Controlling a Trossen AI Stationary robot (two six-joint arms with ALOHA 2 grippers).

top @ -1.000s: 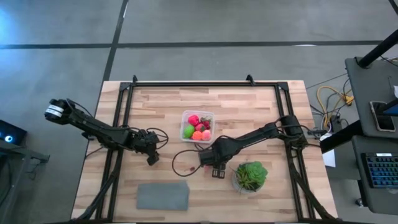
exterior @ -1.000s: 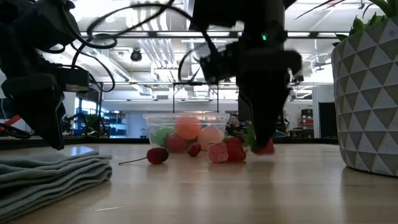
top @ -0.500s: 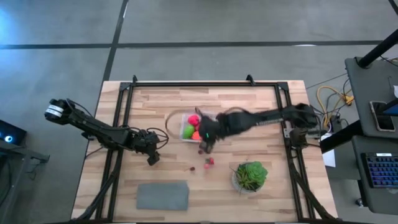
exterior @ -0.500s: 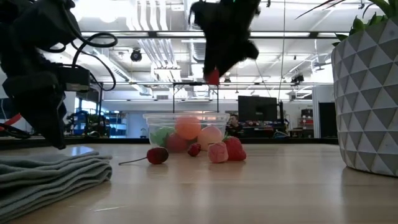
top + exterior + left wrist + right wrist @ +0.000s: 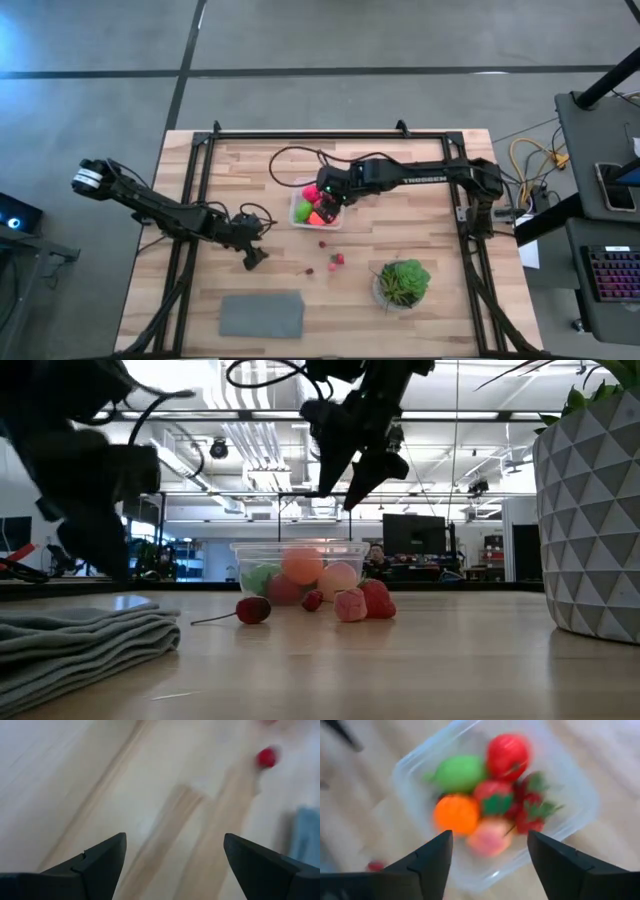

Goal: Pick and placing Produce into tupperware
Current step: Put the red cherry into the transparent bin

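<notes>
The clear tupperware point(image 5: 302, 216) point(image 5: 415, 775) stands mid-table, filled with produce: a lime-green piece point(image 5: 460, 772), a red one point(image 5: 507, 752), an orange one point(image 5: 456, 814), a pink-peach one point(image 5: 487, 837) and strawberries point(image 5: 530, 815). My right gripper point(image 5: 325, 197) point(image 5: 487, 840) hangs open above the box, nothing between its fingers; in the low view the right gripper point(image 5: 360, 455) is well above the rim. Four small red pieces point(image 5: 338, 258) lie on the wood nearer the near edge. My left gripper point(image 5: 253, 260) point(image 5: 175, 837) is open, low over bare wood left of them.
A leafy plant in a faceted white pot point(image 5: 402, 283) point(image 5: 590, 510) stands right of the loose pieces. A folded grey mat point(image 5: 262, 314) point(image 5: 80, 635) lies near the near edge. A cherry with a stem point(image 5: 253, 610) lies in front of the box. A dark frame point(image 5: 195, 190) edges the table.
My right gripper rose from the table beside the plant and swung toward the far edge, ending above the box. Half a second ago a red piece showed between its fingers; now none does. My left gripper has shifted slightly toward the right.
</notes>
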